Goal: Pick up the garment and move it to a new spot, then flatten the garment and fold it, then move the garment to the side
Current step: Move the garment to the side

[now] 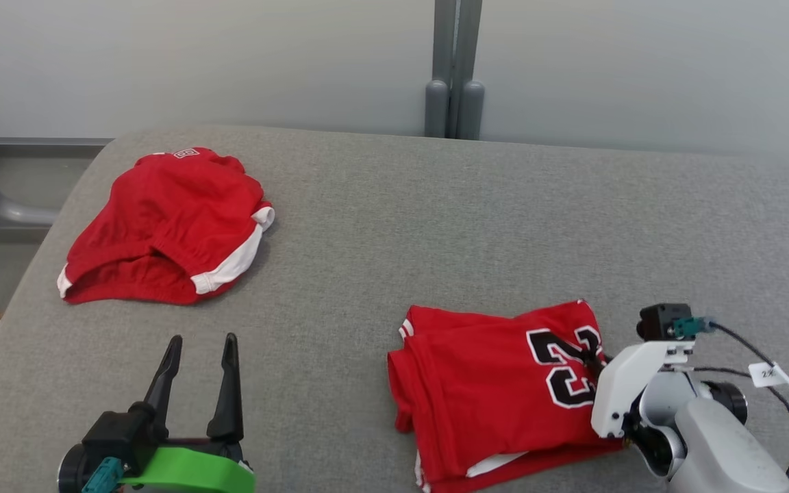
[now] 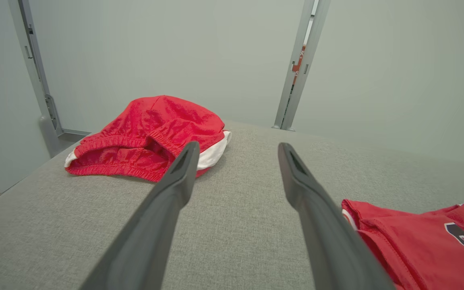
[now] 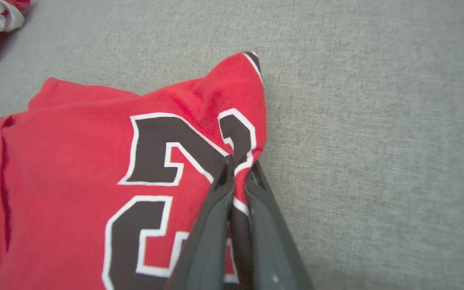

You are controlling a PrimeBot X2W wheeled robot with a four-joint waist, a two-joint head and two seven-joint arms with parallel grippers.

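Note:
The garment (image 1: 490, 390), a red jersey with a black and white number, lies folded on the grey table (image 1: 435, 226) at the near right. My right gripper (image 1: 596, 359) is shut on its right edge, pinching a fold of the cloth through the number. The right wrist view shows the garment (image 3: 75, 169) with the right gripper (image 3: 238, 163) closed on that fold, which is slightly raised. My left gripper (image 1: 203, 342) stands open over bare table at the near left, holding nothing. In the left wrist view the left gripper (image 2: 236, 149) points across the table, with the garment (image 2: 417, 241) to its right.
A crumpled pair of red shorts (image 1: 161, 226) with white trim lies at the far left of the table, also visible as red shorts (image 2: 155, 133) ahead of the left fingers. A grey wall and post (image 1: 455, 68) stand behind the table.

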